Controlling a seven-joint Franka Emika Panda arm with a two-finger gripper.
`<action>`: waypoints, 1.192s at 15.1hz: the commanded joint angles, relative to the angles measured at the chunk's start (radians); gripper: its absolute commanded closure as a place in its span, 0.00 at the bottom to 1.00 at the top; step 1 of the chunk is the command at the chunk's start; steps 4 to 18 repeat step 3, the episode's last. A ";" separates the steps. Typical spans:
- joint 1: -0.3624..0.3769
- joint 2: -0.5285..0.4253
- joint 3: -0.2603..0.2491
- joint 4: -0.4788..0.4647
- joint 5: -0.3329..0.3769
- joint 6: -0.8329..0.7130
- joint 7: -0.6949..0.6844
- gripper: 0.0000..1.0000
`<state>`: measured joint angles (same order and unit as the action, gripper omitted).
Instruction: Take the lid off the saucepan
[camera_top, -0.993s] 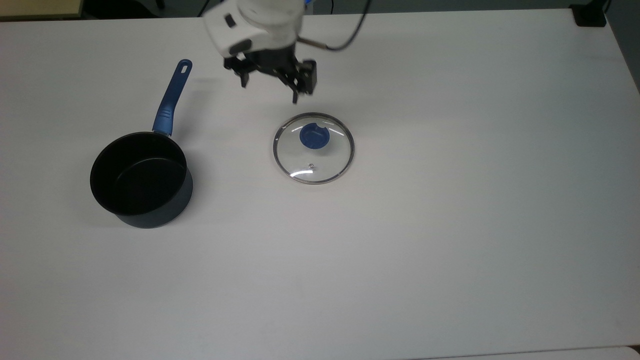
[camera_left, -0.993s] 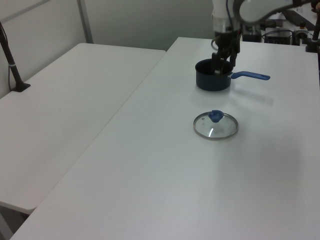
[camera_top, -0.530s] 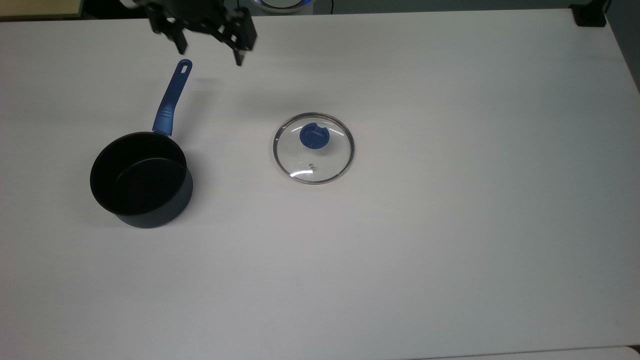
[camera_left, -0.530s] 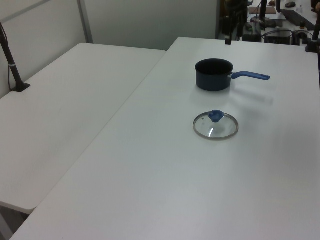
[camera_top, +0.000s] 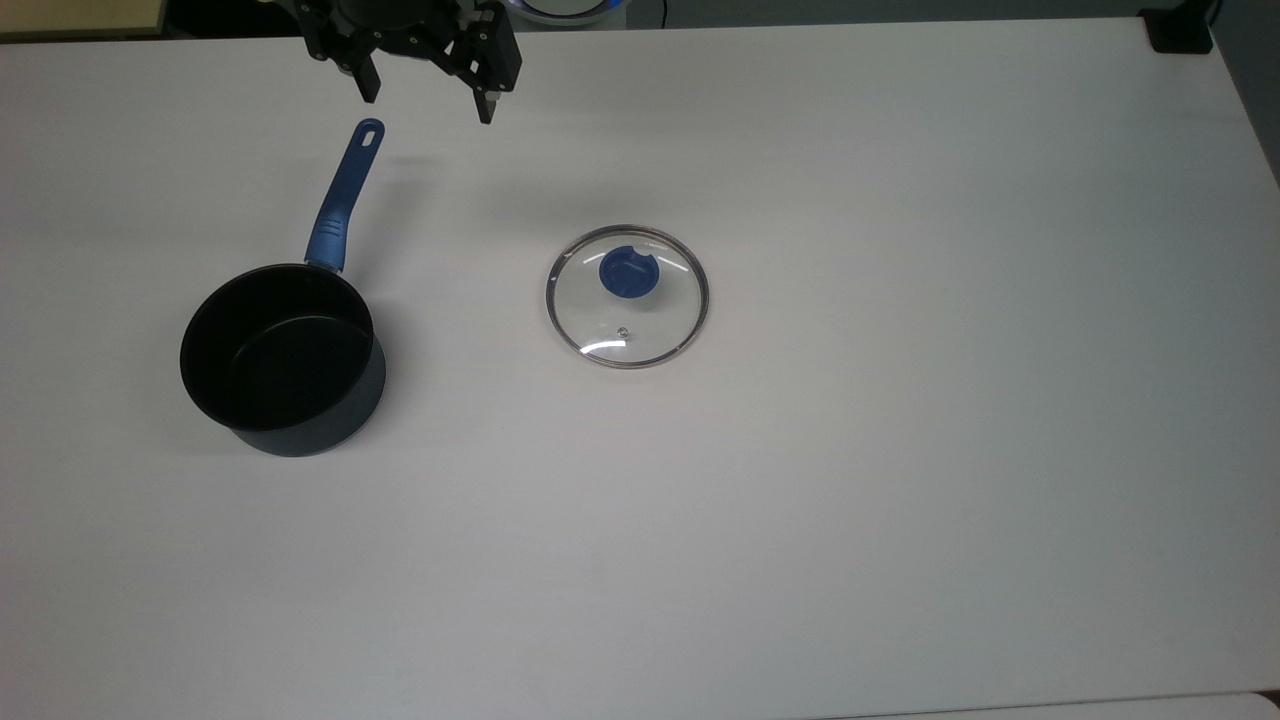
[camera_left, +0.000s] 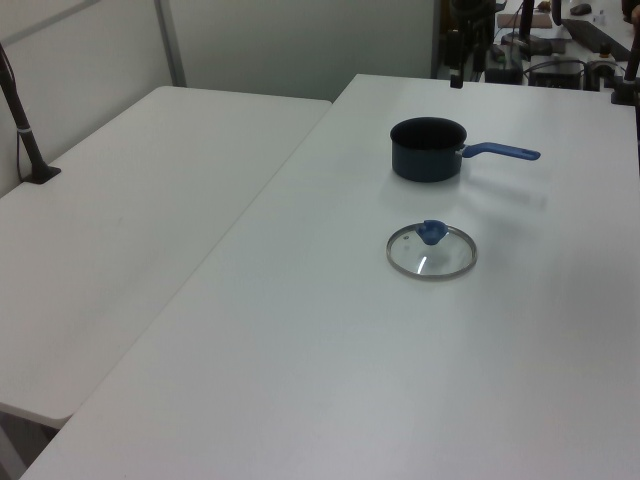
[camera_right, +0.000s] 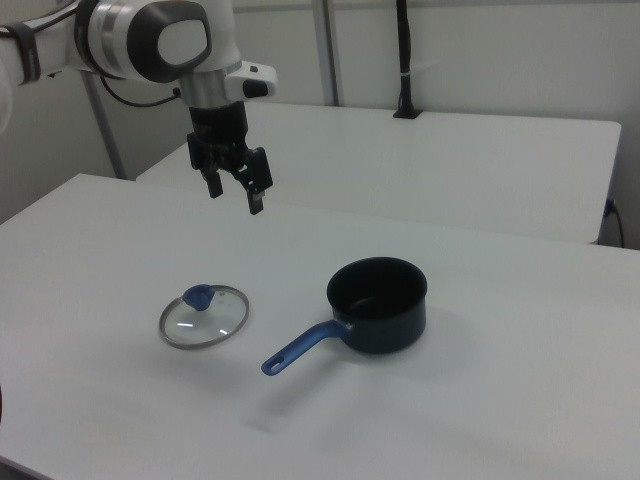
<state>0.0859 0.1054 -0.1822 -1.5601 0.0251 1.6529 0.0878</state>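
Observation:
The lid (camera_top: 627, 296), clear glass with a metal rim and a blue knob, lies flat on the white table, apart from the saucepan. It also shows in the left view (camera_left: 432, 250) and the right view (camera_right: 204, 315). The dark saucepan (camera_top: 283, 358) stands uncovered, its blue handle pointing toward the top view's upper edge; I see it too in the left view (camera_left: 428, 149) and the right view (camera_right: 378, 304). My gripper (camera_top: 428, 106) hangs open and holds nothing, high above the table near the handle's end, and in the right view (camera_right: 234, 194) well above the lid.
The white table (camera_top: 900, 450) carries just the pan and lid. A second white table (camera_left: 130, 200) adjoins it in the left view. A black post (camera_right: 404, 60) stands on the far table in the right view. A dark object (camera_top: 1178, 30) sits at the top view's upper right corner.
The gripper rose and swung away from just above the lid toward the top view's upper left, then came to rest. Lid and saucepan stayed put.

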 joint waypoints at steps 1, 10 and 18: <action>0.012 -0.009 -0.005 -0.002 0.007 -0.032 -0.005 0.00; 0.011 -0.009 -0.005 -0.002 0.007 -0.032 -0.013 0.00; 0.011 -0.009 -0.005 -0.002 0.007 -0.032 -0.013 0.00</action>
